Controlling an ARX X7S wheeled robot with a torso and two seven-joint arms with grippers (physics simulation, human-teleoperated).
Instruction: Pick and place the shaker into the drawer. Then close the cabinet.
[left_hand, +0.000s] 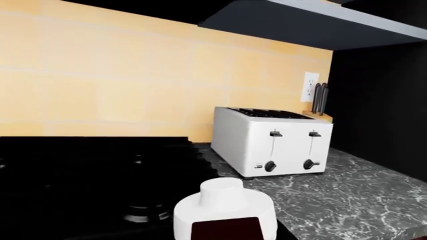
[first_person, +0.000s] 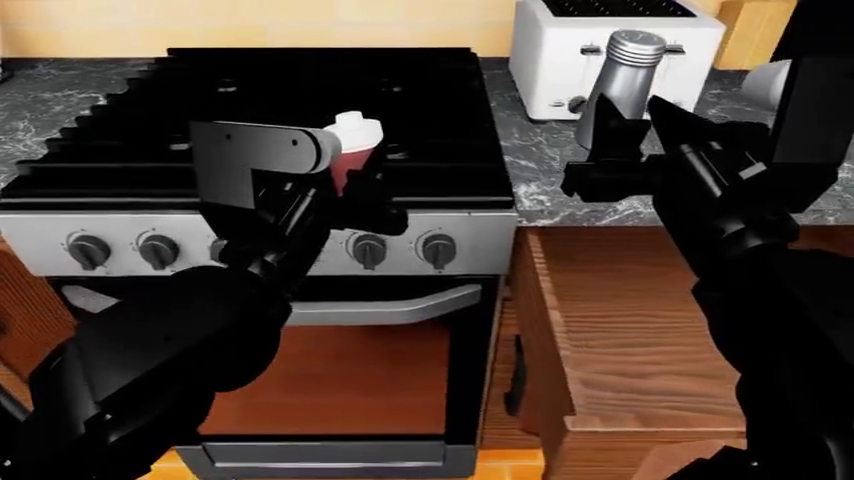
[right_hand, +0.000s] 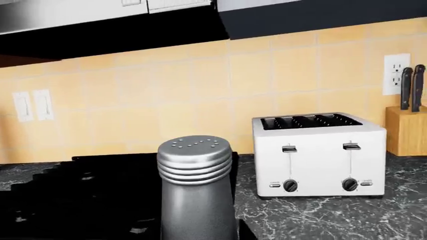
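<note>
Marbled counter beside stove | shaker (first_person: 638, 72) upright between right gripper (first_person: 638, 125) jaws, apparently clamped | left gripper (first_person: 350, 190) state unclear | carry level, lower into open drawer (first_person: 627, 310) beneath jaws

We see stove (first_person: 320, 110) at left, toaster (first_person: 614, 45) on tabletop (first_person: 534, 150) to its right, knife block (right_hand: 405, 131) right of toaster. Shaker (first_person: 630, 75) before toaster. Drawer (first_person: 641, 340) below tabletop, right of oven door (first_person: 347, 370).

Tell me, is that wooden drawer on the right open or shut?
Open. In the head view the drawer is pulled out from under the counter, and its grained wooden floor shows bare. The shaker is not in it yet.
</note>
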